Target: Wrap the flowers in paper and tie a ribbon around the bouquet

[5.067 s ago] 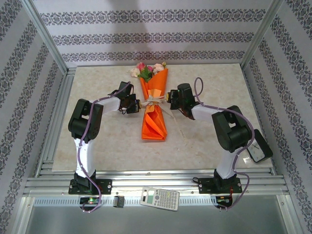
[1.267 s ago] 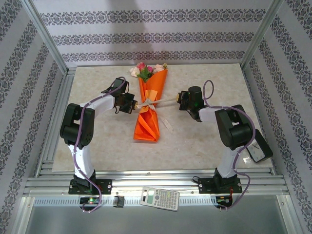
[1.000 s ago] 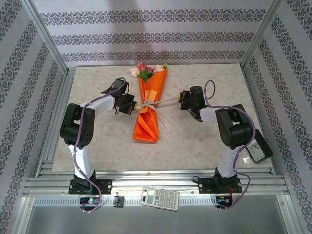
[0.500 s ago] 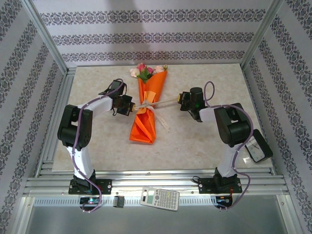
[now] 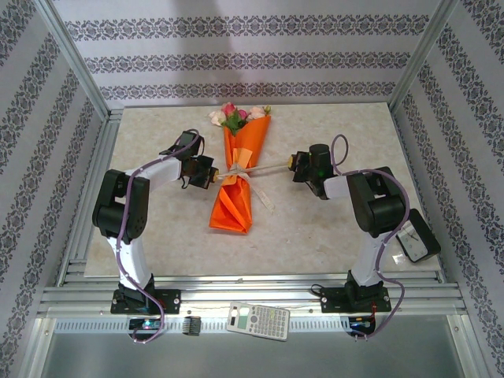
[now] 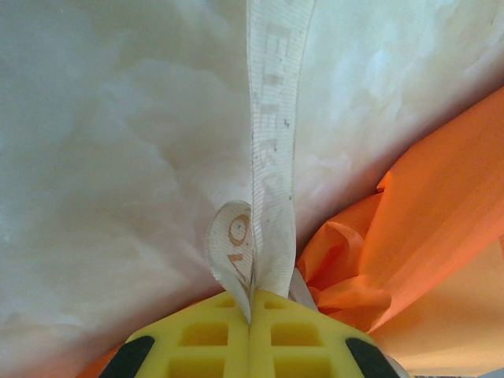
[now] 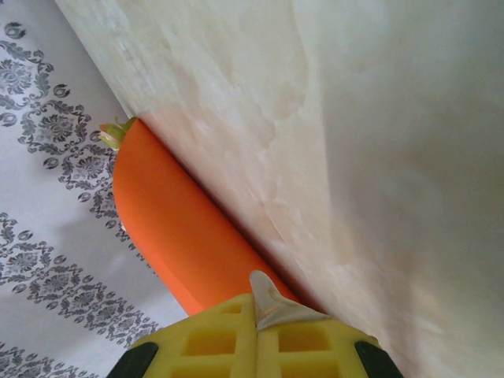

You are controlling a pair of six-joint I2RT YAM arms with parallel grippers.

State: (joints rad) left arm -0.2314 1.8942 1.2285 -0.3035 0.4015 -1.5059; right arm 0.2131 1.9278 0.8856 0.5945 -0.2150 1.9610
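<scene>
Drawn further apart now, the left gripper point(image 5: 211, 175) and right gripper point(image 5: 290, 163) each pinch a taut ribbon point(image 5: 266, 167) end. Between them the bouquet point(image 5: 233, 197) lies lengthwise on the counter point(image 5: 331, 220), flowers point(image 5: 232, 118) toward the far edge, near end swung left, with bare surface all around.

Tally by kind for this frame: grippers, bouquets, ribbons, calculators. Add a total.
Grippers: 2 (left gripper, right gripper, each shut on a ribbon end)
bouquet: 1
ribbon: 1
calculator: 1
Total: 5
</scene>
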